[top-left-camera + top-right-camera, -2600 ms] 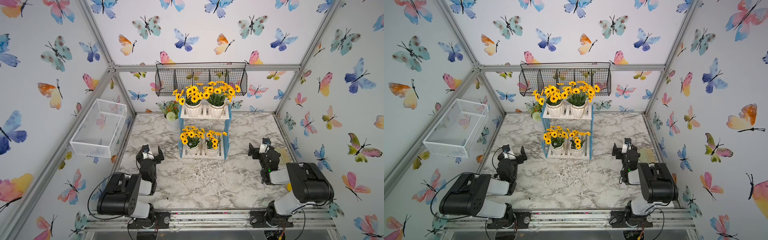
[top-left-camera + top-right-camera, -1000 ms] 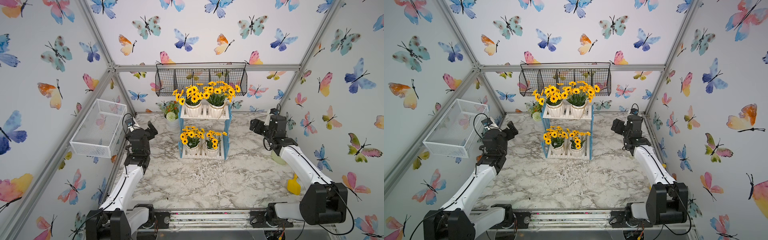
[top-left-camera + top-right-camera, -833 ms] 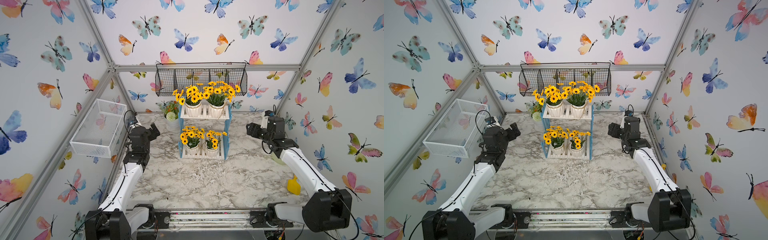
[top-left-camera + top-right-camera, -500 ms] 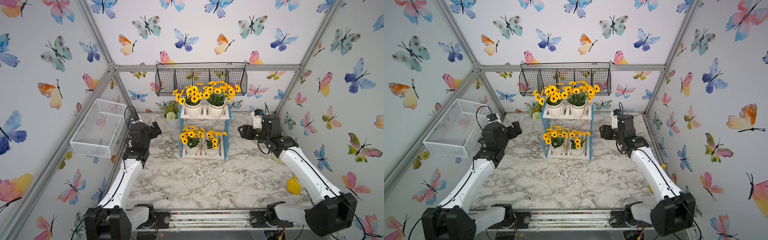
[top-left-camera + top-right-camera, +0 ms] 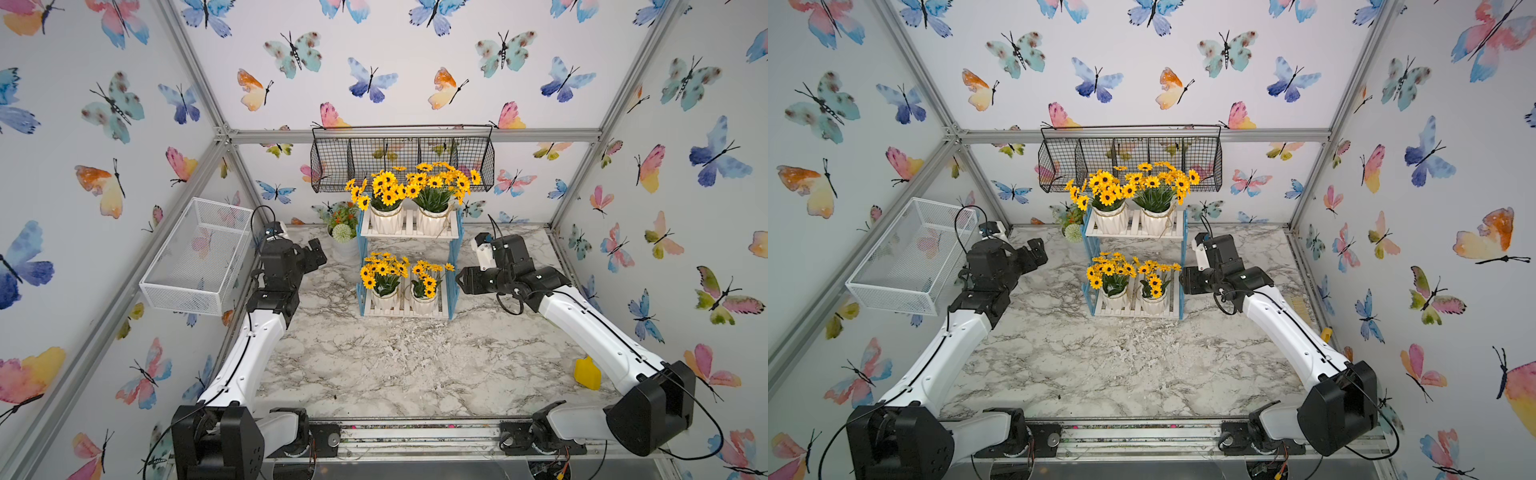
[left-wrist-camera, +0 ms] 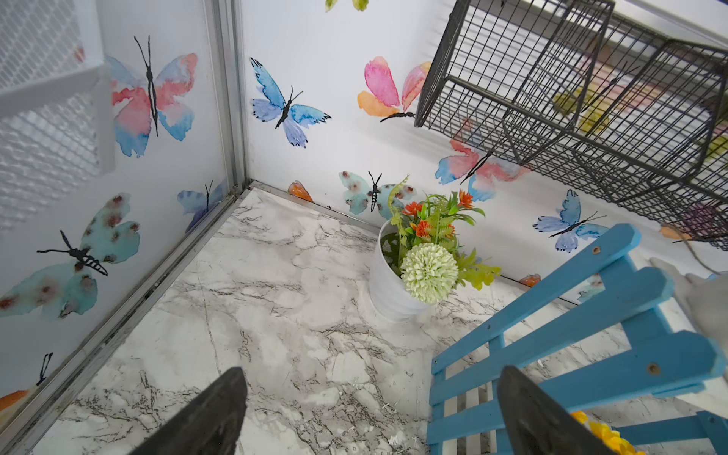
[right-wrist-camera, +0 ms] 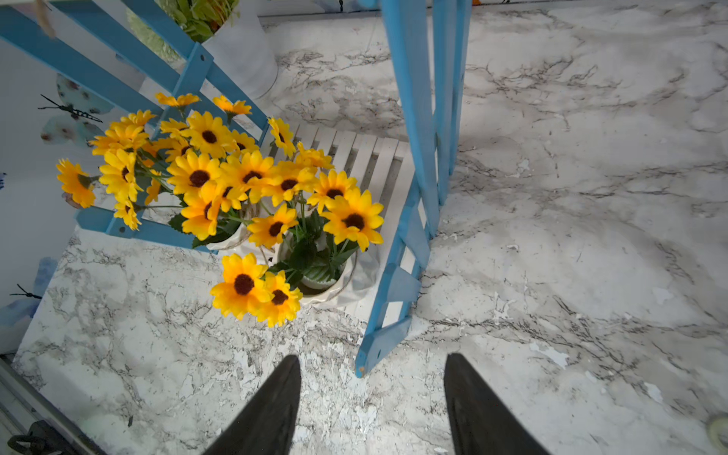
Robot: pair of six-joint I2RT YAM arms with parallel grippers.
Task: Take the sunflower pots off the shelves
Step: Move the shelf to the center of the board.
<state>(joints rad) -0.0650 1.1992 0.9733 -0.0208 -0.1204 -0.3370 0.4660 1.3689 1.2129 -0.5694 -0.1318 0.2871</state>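
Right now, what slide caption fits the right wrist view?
Open, empty right pincer beside the shelves; two sunflower pots stand on the lower tier.

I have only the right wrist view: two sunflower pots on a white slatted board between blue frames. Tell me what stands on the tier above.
Observer: Two more sunflower pots stand side by side on the upper board of the shelves.
Operator: Now report the far side of them.
Observer: The left pincer hangs open there, near a white pompom pot on the table.
Operator: List anything loose outside my frame.
Observer: A small yellow object lies near the table's right edge, toward the front.
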